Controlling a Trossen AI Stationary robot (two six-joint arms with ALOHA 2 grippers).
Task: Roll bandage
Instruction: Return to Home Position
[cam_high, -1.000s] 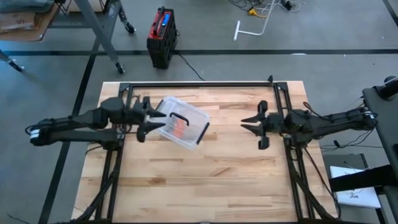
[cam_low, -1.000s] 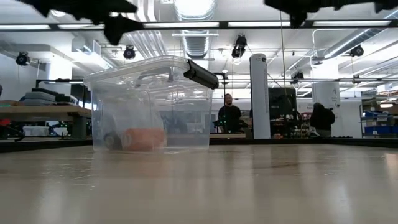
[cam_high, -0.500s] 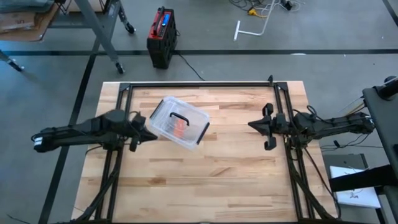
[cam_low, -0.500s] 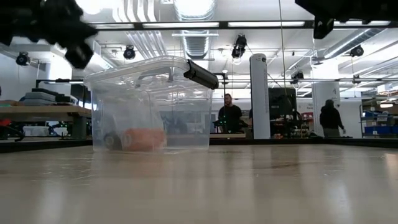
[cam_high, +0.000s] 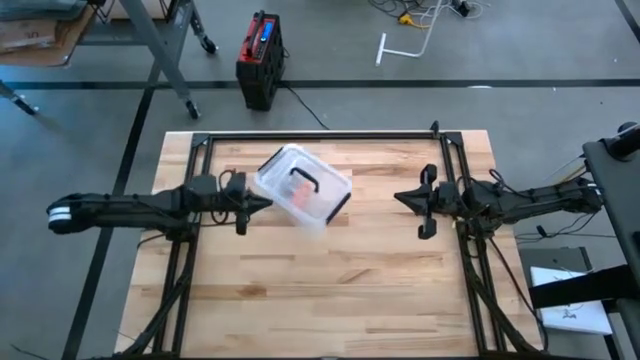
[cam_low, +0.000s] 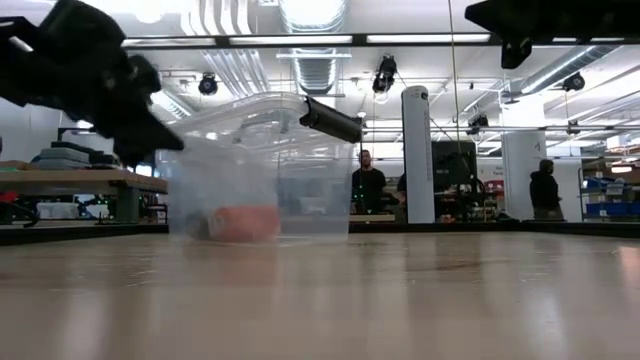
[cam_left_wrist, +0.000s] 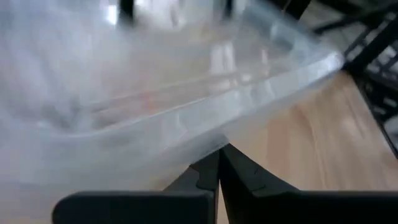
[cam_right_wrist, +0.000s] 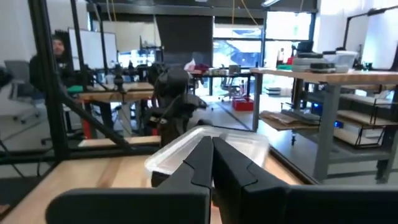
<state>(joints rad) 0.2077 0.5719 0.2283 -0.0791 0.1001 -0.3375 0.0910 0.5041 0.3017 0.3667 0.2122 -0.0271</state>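
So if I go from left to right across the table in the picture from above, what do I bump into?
Left gripper → transparent bin → right gripper.

A red-and-black case (cam_high: 262, 55) sits beyond the wooden table (cam_high: 330, 290).

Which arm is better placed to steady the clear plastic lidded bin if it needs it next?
Left, probably. The left gripper, fingers shut, sits right at the edge of the clear plastic lidded bin; the right gripper, also shut, is well apart from it on the other side.
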